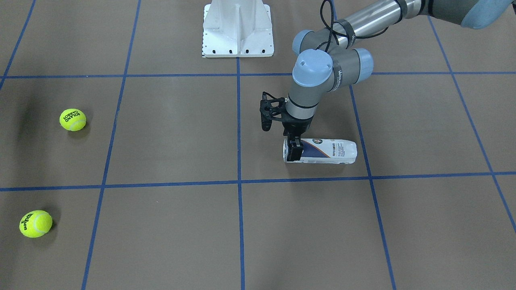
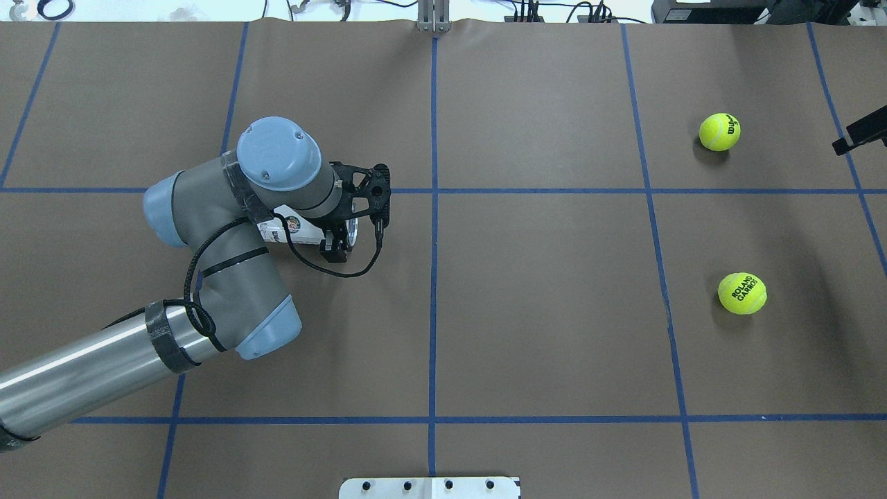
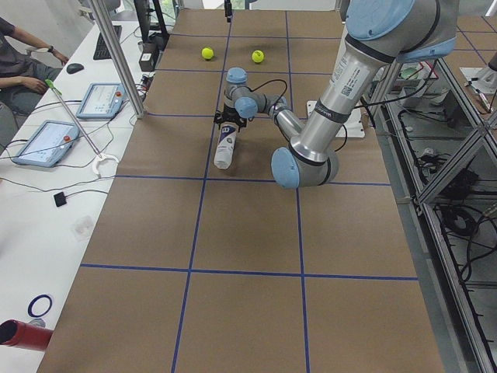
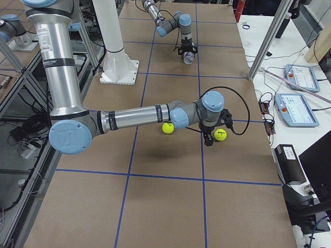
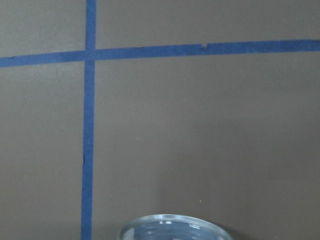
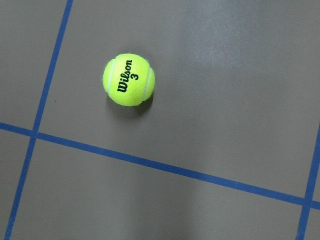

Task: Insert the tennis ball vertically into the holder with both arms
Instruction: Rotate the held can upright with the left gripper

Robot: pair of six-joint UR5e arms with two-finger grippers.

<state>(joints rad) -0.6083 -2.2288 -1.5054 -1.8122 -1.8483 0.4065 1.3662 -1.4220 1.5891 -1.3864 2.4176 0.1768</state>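
Observation:
The holder (image 1: 326, 151) lies on its side on the table, silver rim toward the table's centre. It also shows in the overhead view (image 2: 294, 230), partly under my left arm, and its rim (image 5: 172, 227) shows at the bottom of the left wrist view. My left gripper (image 1: 295, 150) points down over the rim end, its fingers (image 2: 335, 248) either side of the holder; whether they press it I cannot tell. My right gripper (image 4: 208, 140) hangs above the table beside the Wilson tennis ball (image 6: 128, 79); it is open.
A second tennis ball marked Roland Garros (image 2: 742, 293) lies nearer the robot than the Wilson ball (image 2: 719, 132). The white pedestal base (image 1: 238, 30) stands at the table's robot side. Blue tape lines grid the brown table.

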